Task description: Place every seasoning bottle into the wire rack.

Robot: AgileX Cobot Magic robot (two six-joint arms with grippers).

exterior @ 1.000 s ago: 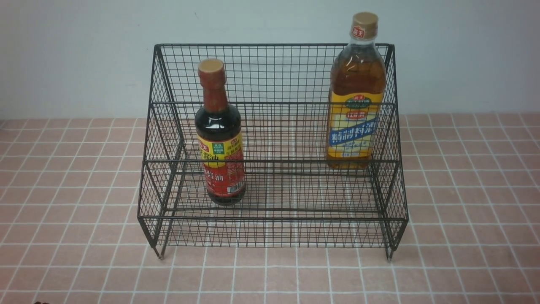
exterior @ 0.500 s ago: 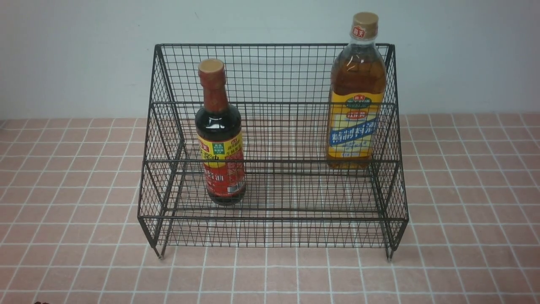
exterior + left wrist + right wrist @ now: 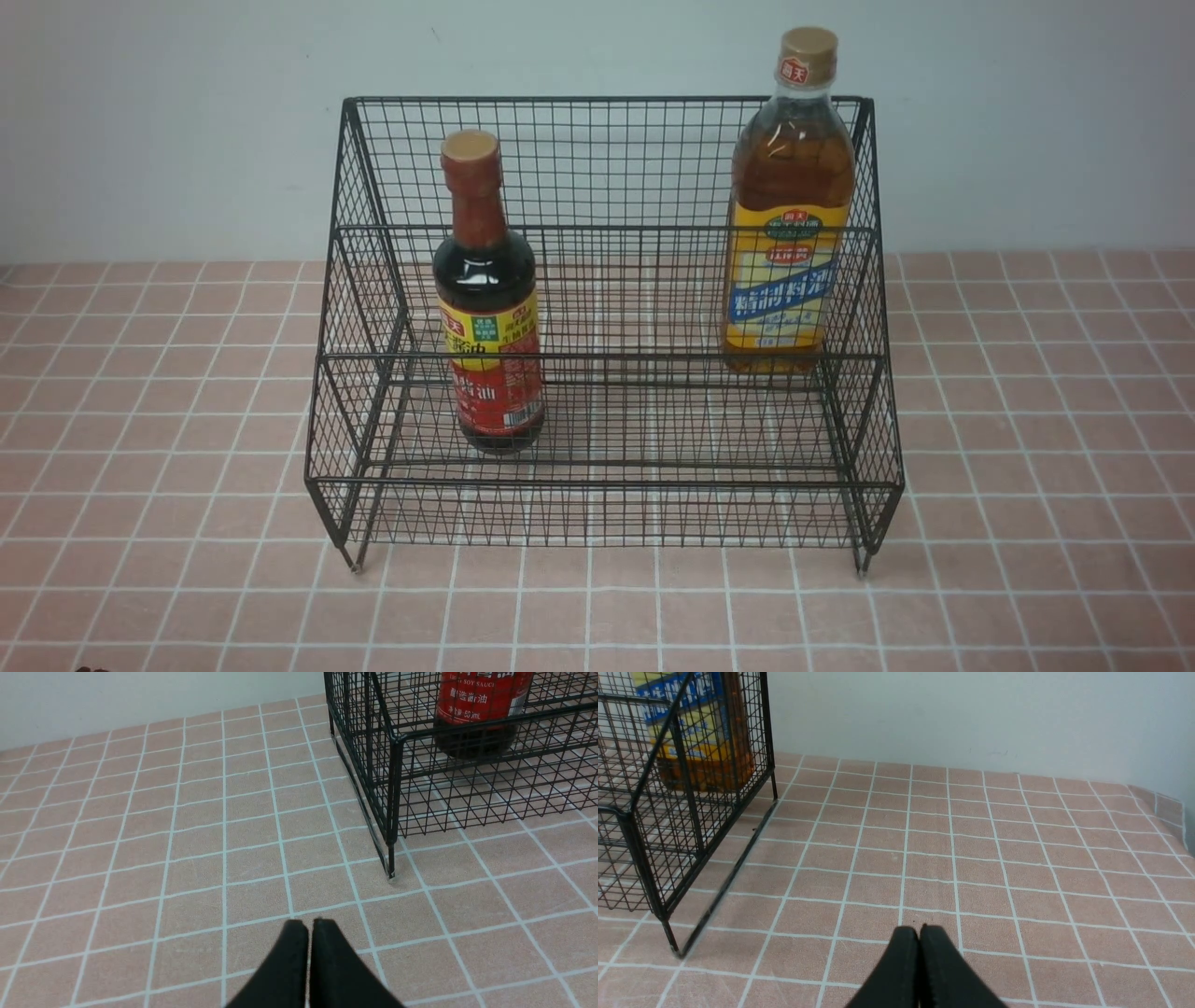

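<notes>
Front view: soy-sauce bottle upright on lower tier of wire rack, left side; amber-liquid bottle upright on upper tier, right end. Wrist views: left hand and right hand both closed, fingertips together, gripping nothing, over pink-tiled bench beside the rack.

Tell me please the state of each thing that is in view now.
Soy-sauce bottle: upright, capped, on the lower tier of the rack.
Amber-liquid bottle: upright, capped, on the upper tier.
Wire rack: standing on its feet on the tiled table.
Left gripper: shut, empty, outside the rack.
Right gripper: shut, empty, outside the rack.
</notes>
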